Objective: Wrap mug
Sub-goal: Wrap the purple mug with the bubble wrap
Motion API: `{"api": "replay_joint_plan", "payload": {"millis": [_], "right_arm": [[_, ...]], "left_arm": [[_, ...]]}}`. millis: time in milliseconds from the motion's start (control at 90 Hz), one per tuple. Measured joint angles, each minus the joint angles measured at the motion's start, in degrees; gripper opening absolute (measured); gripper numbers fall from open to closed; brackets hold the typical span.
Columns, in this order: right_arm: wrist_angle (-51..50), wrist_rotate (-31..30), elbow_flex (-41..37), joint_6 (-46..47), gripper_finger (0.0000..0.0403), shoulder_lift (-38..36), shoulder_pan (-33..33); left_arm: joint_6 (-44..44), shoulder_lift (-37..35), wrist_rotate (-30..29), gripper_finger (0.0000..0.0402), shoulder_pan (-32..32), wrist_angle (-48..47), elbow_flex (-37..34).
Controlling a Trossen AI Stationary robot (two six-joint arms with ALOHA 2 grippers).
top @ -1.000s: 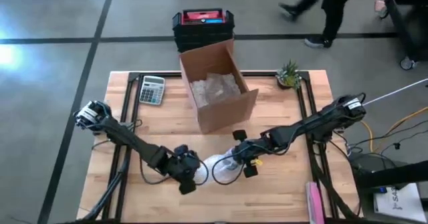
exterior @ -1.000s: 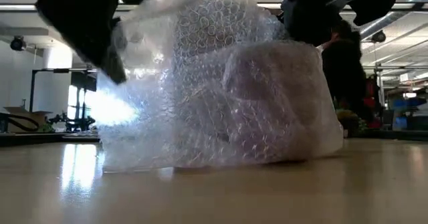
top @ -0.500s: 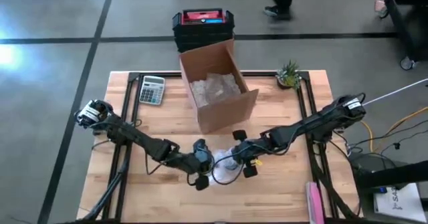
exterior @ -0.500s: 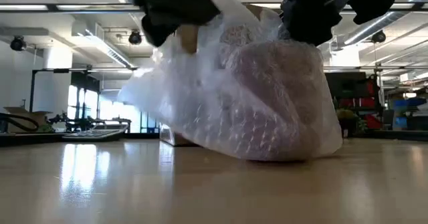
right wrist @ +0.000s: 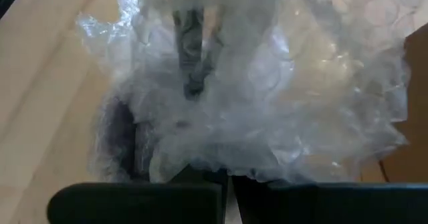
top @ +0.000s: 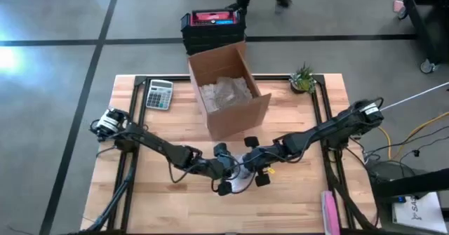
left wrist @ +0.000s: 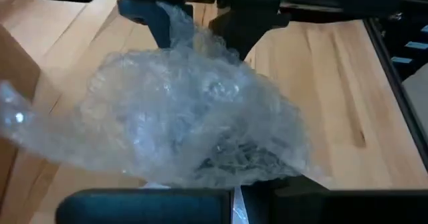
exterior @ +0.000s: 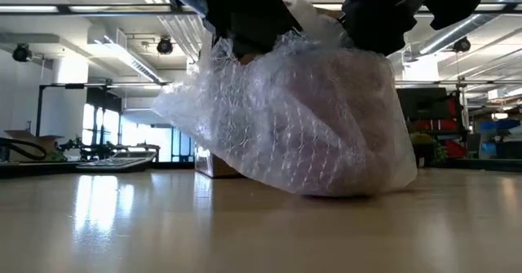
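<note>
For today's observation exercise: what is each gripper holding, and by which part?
Both the left gripper and the right gripper pinch the bubble wrap at its upper edge, above the covered mug.

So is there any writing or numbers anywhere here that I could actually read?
None can be read.
Calculator: keys and display too small.
Red-topped case behind the cardboard box: label blurred.
Pink item at the table edge: no legible print.
</note>
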State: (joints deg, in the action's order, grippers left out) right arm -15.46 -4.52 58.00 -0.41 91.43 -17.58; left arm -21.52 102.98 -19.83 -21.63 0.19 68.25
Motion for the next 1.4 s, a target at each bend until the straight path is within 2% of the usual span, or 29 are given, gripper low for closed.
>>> {"api": "replay_joint_plan", "payload": {"millis": [433,589,867,1144,1300,1400], "right_arm": [[-14.4,0.2,8.1,-0.5,0.0,0.0,-0.1],[-16.4,0.1,10.4,0.7,0.0,-0.7,0.0],[-14.3,0.5,8.7,3.5,0.0,-1.4,-0.7],[-6.0,1.0,7.3,3.1,0.0,2.9,-0.8],[-5.4,1.2,7.7,3.8,0.0,7.3,-0.3],[-5.3,1.3,7.7,3.8,0.0,8.1,-0.3]], "left_arm": [[-0.1,0.1,1.0,0.0,0.2,-0.2,-0.2],[-0.2,0.1,1.0,0.0,0.2,-0.1,-0.2],[-0.4,0.1,1.0,0.0,0.2,-0.2,-0.2],[-0.6,0.1,1.2,0.0,0.2,-0.1,-0.2],[-0.6,-0.1,1.4,0.0,0.2,-0.1,-0.2],[-2.5,-1.3,3.3,0.0,0.3,-4.7,1.3]]}}
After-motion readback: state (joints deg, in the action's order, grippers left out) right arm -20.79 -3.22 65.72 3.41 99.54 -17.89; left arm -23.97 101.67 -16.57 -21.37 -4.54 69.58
